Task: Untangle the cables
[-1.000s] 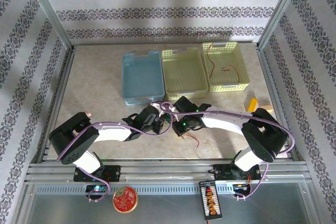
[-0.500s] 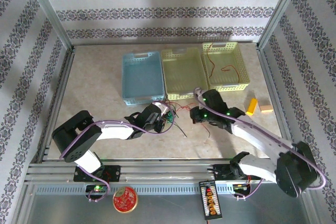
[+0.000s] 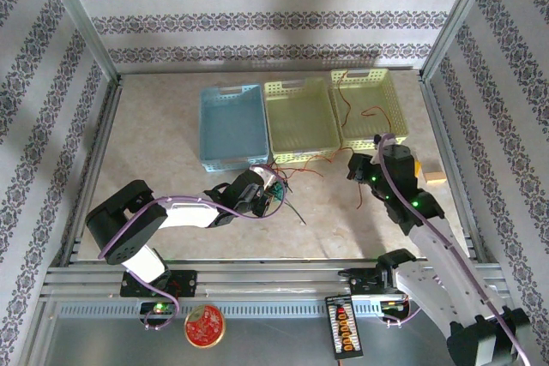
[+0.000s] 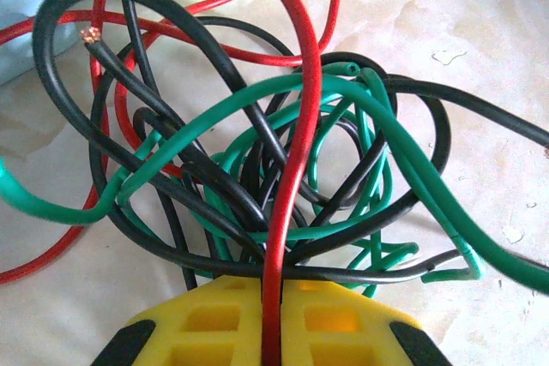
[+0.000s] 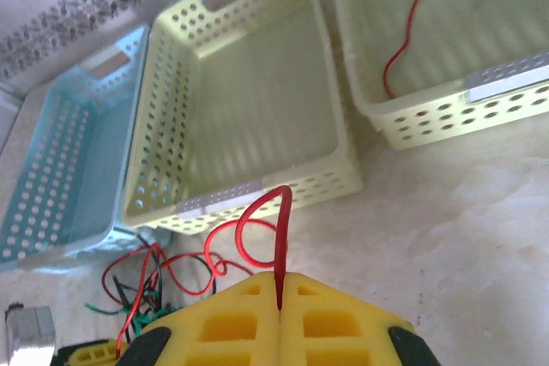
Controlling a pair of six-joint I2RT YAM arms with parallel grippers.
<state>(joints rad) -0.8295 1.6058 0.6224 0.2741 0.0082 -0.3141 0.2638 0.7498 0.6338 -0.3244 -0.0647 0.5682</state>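
Several cables (image 4: pixel 283 212) bunch at the left claw (image 4: pixel 273 285), one red strand (image 4: pixel 307 83) pinched.

Probably a lab test cell: aluminium frame posts (image 3: pixel 79 19), patterned wall panels (image 3: pixel 274 15) around a table (image 3: pixel 154 143).

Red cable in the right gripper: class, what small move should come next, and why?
Probably draw the right gripper toward the right-hand basket, pulling its red cable out of the tangle. That cable trails back to the tangle, where the left gripper pinches a red strand; the basket already holds red wires.
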